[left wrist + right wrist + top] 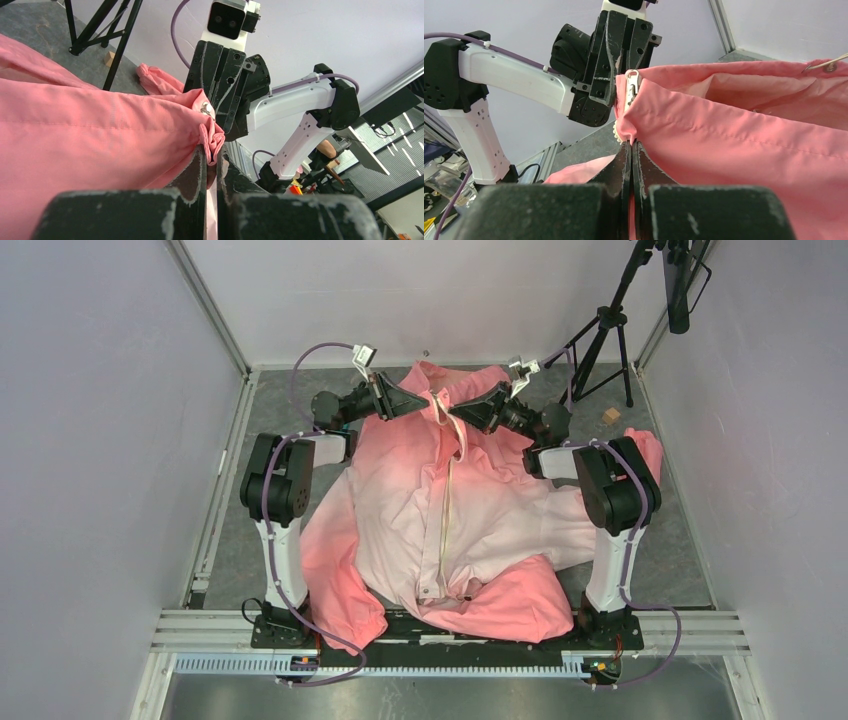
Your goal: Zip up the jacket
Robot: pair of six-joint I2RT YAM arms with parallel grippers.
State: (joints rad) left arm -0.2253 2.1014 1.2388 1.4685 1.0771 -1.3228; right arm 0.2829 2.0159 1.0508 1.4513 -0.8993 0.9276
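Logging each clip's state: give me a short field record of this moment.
jacket: spread front-up on the table, collar at the far side
zipper strip: runs hem to collar; slider near the collar
left gripper: shut on collar fabric
right gripper: shut on fabric just below the slider
background: tripod at far right
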